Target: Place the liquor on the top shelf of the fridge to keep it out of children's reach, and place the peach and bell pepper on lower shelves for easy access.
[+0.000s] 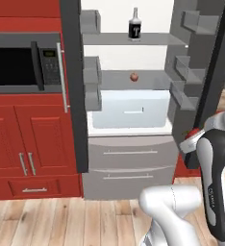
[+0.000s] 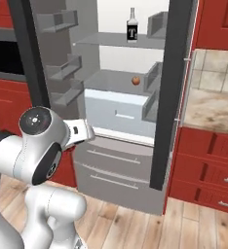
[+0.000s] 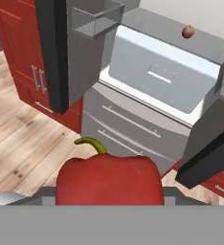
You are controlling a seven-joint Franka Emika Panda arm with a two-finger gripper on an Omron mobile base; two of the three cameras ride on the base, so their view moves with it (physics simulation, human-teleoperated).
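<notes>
The fridge [image 1: 75, 96] stands open with both doors swung out. The liquor [image 1: 134, 26] [image 2: 131, 26] stands upright on the top shelf [image 1: 109, 38] [image 2: 106, 40]. One shelf lower lies the peach [image 1: 134, 77] [image 2: 135, 80] [image 3: 187, 31]. My gripper [image 3: 109, 194] is shut on the bell pepper [image 3: 109, 179], glossy red with a green stem, which hides most of the fingers. The gripper [image 1: 187, 141] [image 2: 88, 131] hovers low in front of the fridge, at about the height of the freezer drawers, apart from the shelves.
A white crisper drawer [image 1: 131, 109] sits under the peach's shelf, with two grey freezer drawers [image 1: 129, 163] below it. Door bins [image 2: 62, 68] line both open doors. A microwave [image 1: 18, 62] and red cabinets [image 1: 32, 144] stand left. A stone counter [image 2: 213, 107] lies right.
</notes>
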